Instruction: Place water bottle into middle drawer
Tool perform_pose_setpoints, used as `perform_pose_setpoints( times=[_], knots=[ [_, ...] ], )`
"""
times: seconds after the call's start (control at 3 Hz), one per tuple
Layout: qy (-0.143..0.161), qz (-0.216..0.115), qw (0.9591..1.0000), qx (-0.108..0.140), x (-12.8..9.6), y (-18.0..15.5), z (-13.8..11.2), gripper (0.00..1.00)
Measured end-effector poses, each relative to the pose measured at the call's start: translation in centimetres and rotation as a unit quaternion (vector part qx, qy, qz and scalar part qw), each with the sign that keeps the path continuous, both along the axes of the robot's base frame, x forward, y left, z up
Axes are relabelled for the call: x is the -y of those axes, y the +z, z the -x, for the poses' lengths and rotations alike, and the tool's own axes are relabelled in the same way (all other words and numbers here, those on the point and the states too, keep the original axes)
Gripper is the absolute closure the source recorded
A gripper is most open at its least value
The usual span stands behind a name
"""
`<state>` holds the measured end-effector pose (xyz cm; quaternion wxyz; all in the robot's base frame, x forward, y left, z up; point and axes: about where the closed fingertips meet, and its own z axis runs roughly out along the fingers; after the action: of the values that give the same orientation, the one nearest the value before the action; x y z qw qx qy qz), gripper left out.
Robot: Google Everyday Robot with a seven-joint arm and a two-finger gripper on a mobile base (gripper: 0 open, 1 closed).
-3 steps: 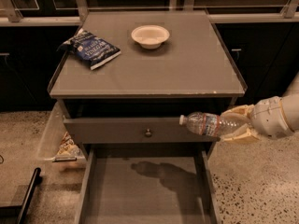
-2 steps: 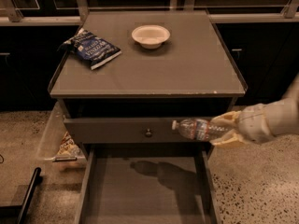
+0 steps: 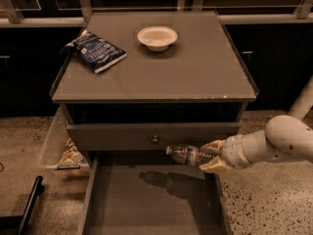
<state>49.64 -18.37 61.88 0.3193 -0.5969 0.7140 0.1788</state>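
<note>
The water bottle (image 3: 187, 155) is a small clear plastic bottle with a white cap and a red-and-blue label. It lies level, cap to the left, held above the far right part of the open middle drawer (image 3: 146, 204). My gripper (image 3: 211, 156) comes in from the right on a white arm and is shut on the bottle's base end. The drawer is pulled out toward the camera, with a plain grey floor that carries the bottle's shadow. Just behind the bottle is the closed grey drawer front with a round knob (image 3: 155, 139).
On the cabinet top (image 3: 195, 77) lie a blue snack bag (image 3: 96, 50) and a white bowl (image 3: 157, 36). A clear bin (image 3: 62, 148) with snack packets hangs at the cabinet's left side. A black bar (image 3: 28, 204) lies on the speckled floor at the lower left.
My gripper has moved left and down with the bottle, from beside the knob drawer front at the right edge to over the open drawer's far right part.
</note>
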Motion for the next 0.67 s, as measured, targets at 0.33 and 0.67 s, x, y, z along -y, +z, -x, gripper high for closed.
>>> perform_pose_setpoints(
  times=[0.33, 0.67],
  knots=[
    [0.000, 0.000, 1.0000, 0.000, 0.0, 0.0, 0.0, 1.00],
    [-0.007, -0.011, 0.9998, -0.013, -0.4, -2.4, -0.3, 1.00]
  ],
)
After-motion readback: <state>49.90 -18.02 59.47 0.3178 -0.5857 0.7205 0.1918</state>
